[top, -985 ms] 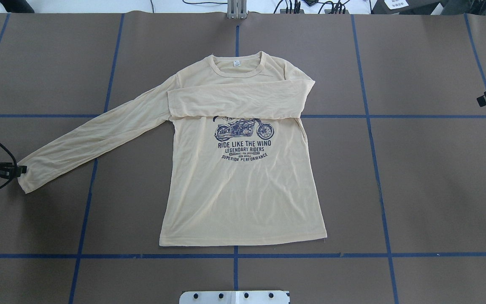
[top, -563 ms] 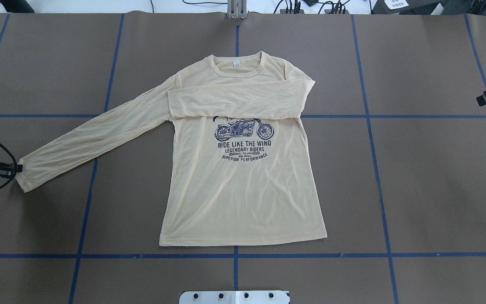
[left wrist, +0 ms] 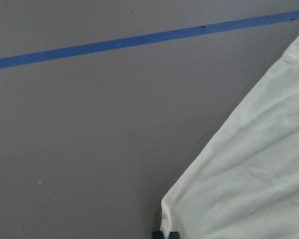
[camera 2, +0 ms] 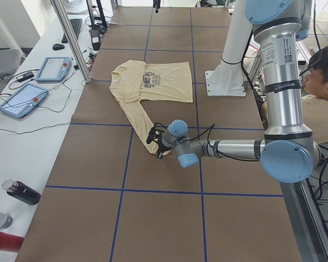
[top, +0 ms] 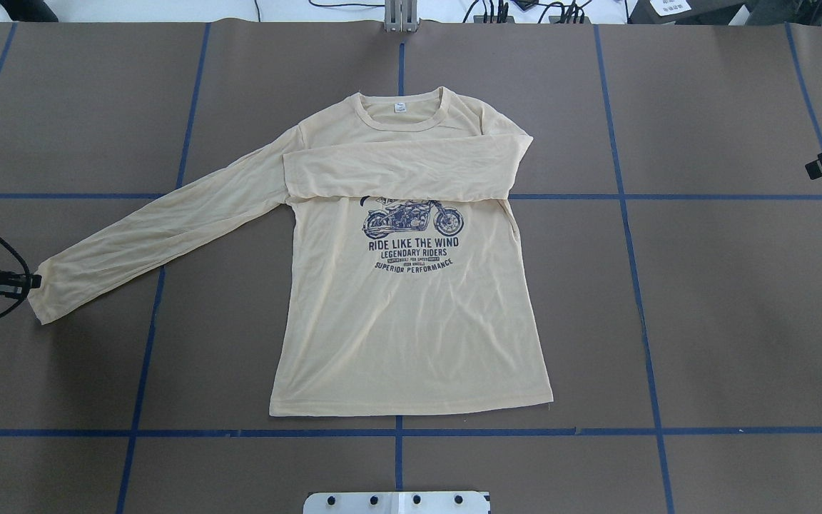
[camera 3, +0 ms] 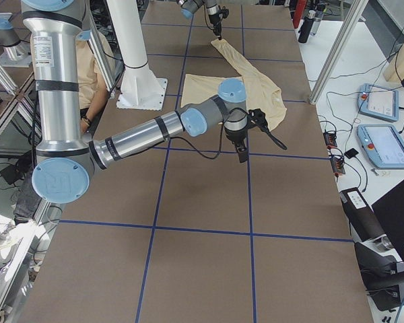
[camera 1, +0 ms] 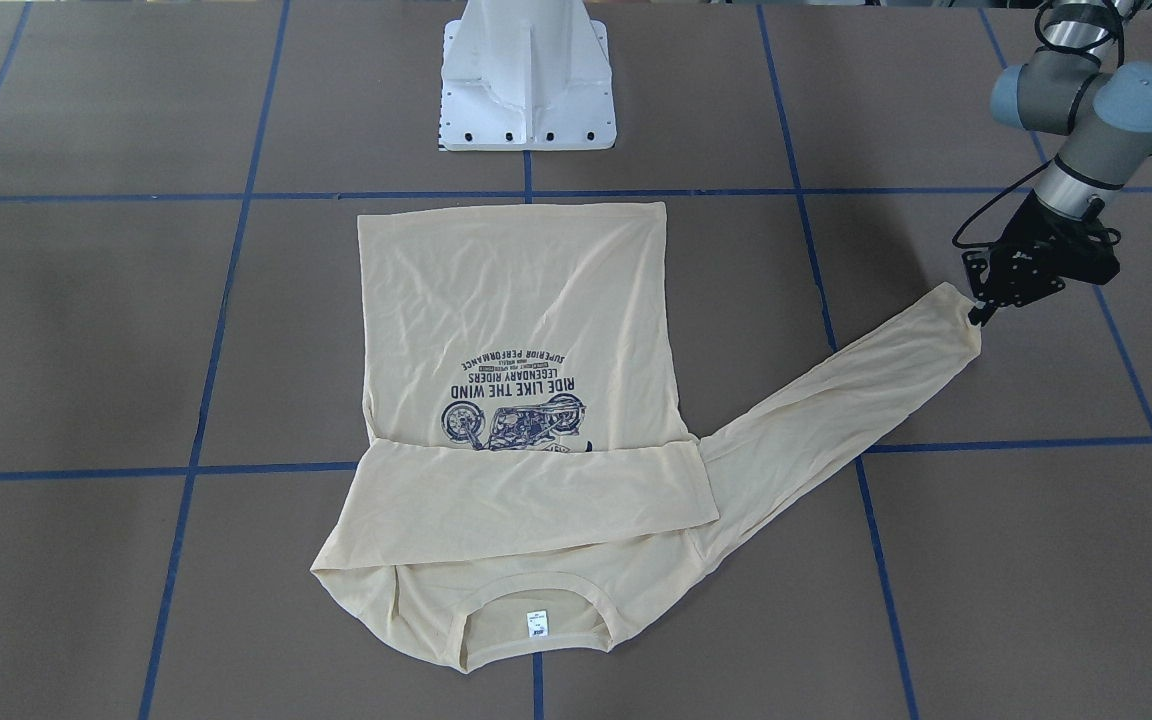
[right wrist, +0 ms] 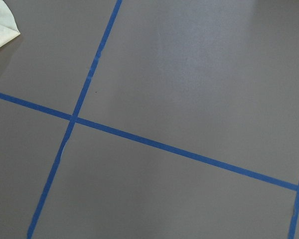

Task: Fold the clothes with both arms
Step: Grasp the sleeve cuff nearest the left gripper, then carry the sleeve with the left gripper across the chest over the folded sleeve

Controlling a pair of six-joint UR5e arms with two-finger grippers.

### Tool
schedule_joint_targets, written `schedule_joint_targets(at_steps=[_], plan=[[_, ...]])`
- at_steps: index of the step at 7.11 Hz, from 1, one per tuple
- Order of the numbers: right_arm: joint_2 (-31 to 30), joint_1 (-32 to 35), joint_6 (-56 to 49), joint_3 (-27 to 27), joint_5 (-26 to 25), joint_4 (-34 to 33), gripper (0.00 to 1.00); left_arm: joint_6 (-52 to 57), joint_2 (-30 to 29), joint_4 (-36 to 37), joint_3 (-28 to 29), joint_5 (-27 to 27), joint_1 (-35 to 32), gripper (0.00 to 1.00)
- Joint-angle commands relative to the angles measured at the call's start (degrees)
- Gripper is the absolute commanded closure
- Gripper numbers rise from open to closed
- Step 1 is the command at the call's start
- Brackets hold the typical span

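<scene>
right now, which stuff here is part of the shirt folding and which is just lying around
Part of the job:
T-shirt, one sleeve folded across its chest
left end effector, shut on the other sleeve's cuff
right end effector, open, away from the cloth

Just lying about:
white pedestal base
tablet screens on the side bench
dark bottle on that bench

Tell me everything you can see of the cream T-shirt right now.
The pale cream-yellow long-sleeved T-shirt of thin, lightly wrinkled fabric lies flat, face up on the brown table, navy motorcycle print showing, collar away from the robot. One sleeve is folded across the chest; the other stretches out diagonally, its cuff apparently pinched by the black left gripper.
</scene>
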Motion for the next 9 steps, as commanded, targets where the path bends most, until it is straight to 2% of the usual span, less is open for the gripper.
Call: schedule_joint_targets(at_steps=[1, 2, 3, 5, 6, 9], plan=[[-0.07, 0.03, 0.10, 0.00, 0.00, -0.07, 0.00, 0.11, -1.21, 11.61, -8.29, -3.73, -2.75, 1.00], [-0.16, 0.03, 0.10, 0.00, 0.00, 0.02, 0.00, 0.11, -4.18, 23.17, -15.21, -4.00, -2.77, 1.00], [-0.16, 0.03, 0.10, 0.00, 0.00, -0.07, 0.00, 0.11, -12.65, 37.39, -19.02, -3.91, -2.77, 1.00], [-0.25, 0.03, 0.45, 0.00, 0.00, -0.07, 0.00, -0.07, -33.29, 58.18, -17.49, -3.91, -2.59, 1.00], [-0.34, 0.03, 0.62, 0.00, -0.09, -0.07, 0.00, -0.94, -40.78, 62.53, -14.18, -4.17, -2.24, 1.00], [-0.34, -0.06, 0.80, -0.18, -0.09, -0.07, 0.00, -10.94, -60.75, 61.79, 3.47, -4.26, 0.65, 1.00]])
